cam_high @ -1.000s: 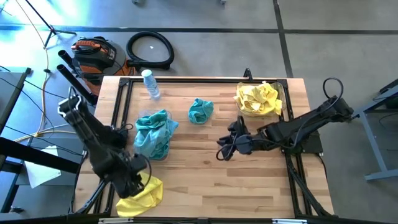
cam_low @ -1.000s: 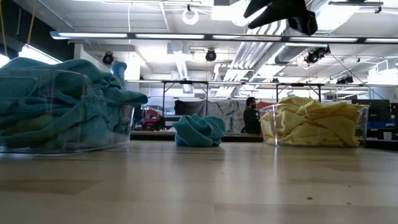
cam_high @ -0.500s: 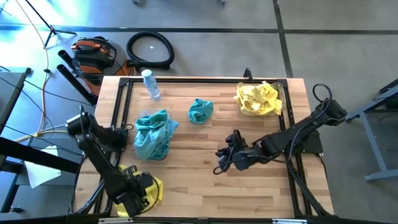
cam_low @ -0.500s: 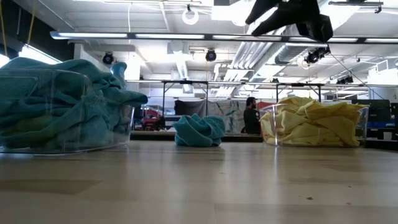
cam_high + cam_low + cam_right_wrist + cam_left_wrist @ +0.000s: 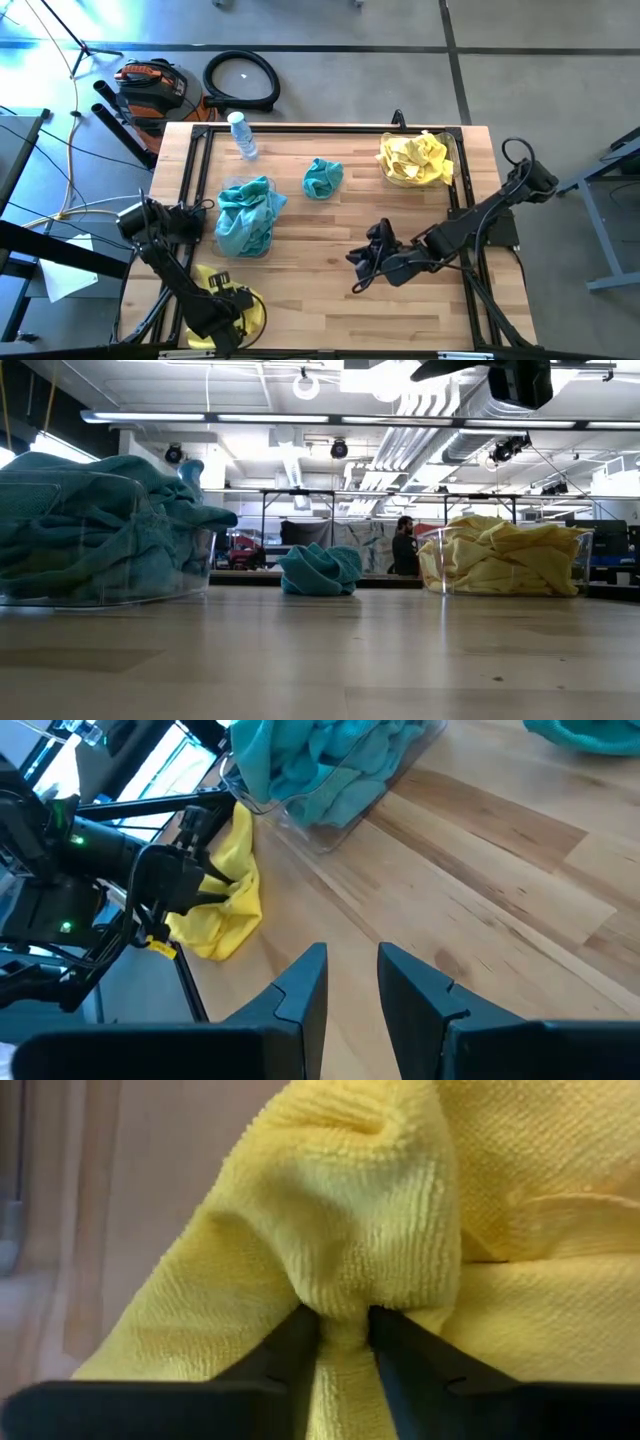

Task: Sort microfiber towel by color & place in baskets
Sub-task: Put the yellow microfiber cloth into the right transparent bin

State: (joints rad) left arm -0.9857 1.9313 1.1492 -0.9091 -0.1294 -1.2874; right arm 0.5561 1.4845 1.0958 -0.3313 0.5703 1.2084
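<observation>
A bright yellow microfiber towel [image 5: 243, 312] lies bunched at the table's near left corner. It also shows in the right wrist view [image 5: 228, 900]. My left gripper [image 5: 226, 304] is down on it and shut on a fold. My right gripper [image 5: 362, 268] hangs open and empty above the table's middle. It shows at the top of the low view [image 5: 500, 375]. A clear basket [image 5: 245, 218] at the left holds teal towels. A clear basket [image 5: 414, 160] at the far right holds yellow towels. One loose teal towel [image 5: 322, 177] lies on the table between them. My left gripper pinches a raised fold of the yellow towel [image 5: 345, 1295] between its two fingers [image 5: 300, 1342]. The fingers come from above, slanting down. The cloth puckers where it is pinched. The rest of the towel spreads out around the fingers on the table.
A clear water bottle [image 5: 241, 135] stands at the far left of the table. Bare wood [image 5: 330, 300] spans the table's near half between the two arms. A person [image 5: 404, 547] stands far off in the room behind the table.
My left gripper has moved toward the table's near edge and down onto the yellow towel, which is now more bunched under it. My right gripper has moved toward the table's near edge, staying above the table.
</observation>
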